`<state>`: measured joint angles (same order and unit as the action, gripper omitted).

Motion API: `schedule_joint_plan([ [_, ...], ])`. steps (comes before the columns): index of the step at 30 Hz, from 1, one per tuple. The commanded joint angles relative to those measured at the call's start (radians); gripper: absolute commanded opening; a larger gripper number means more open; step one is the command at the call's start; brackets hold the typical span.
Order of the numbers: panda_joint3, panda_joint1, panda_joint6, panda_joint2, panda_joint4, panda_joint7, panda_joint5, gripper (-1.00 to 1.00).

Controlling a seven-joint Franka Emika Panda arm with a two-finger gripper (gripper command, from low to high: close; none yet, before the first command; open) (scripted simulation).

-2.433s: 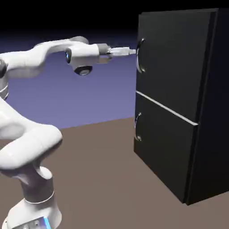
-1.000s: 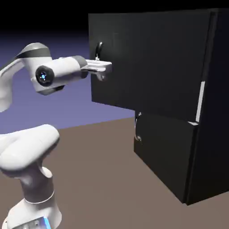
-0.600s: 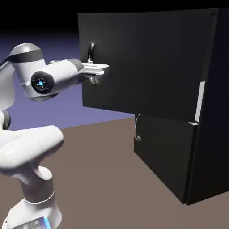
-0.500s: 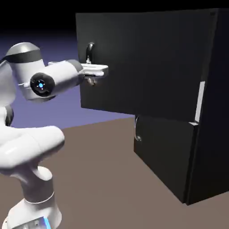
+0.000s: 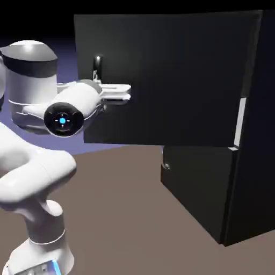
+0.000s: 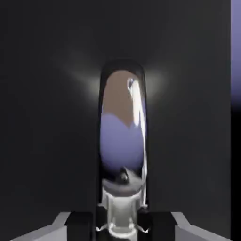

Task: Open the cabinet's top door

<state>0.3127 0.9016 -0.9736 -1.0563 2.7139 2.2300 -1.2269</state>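
The black cabinet (image 5: 257,177) stands at the exterior view's right. Its top door (image 5: 177,75) is swung well out from the cabinet front, its free edge toward the left. The door's curved grey handle (image 5: 97,63) shows just above my hand. My gripper (image 5: 110,92) is shut on that handle near the door's free edge. In the hand view the shiny handle (image 6: 123,136) fills the middle against the dark door panel (image 6: 47,117), and my gripper (image 6: 121,222) clamps its lower end between the grey fingertips (image 6: 80,225).
The shorter lower door (image 5: 198,188) stays closed, its small handle (image 5: 165,162) under the open door. The brown floor (image 5: 123,215) stretches in front of the cabinet. My white arm (image 5: 32,172) folds at the left.
The top door has swung further open toward the left, pulled by my gripper on the handle. My forearm has turned and drawn back toward the base.
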Motion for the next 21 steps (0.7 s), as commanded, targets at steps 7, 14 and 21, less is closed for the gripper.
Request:
schedule_joint_plan([
  [7,0.142,-0.128,0.131,0.254,-0.187,-0.138,0.162,-1.00],
  [14,0.285,-0.275,0.292,0.507,-0.413,-0.277,0.284,-1.00],
  [21,0.389,-0.375,0.433,0.700,-0.597,-0.402,0.355,1.00],
])
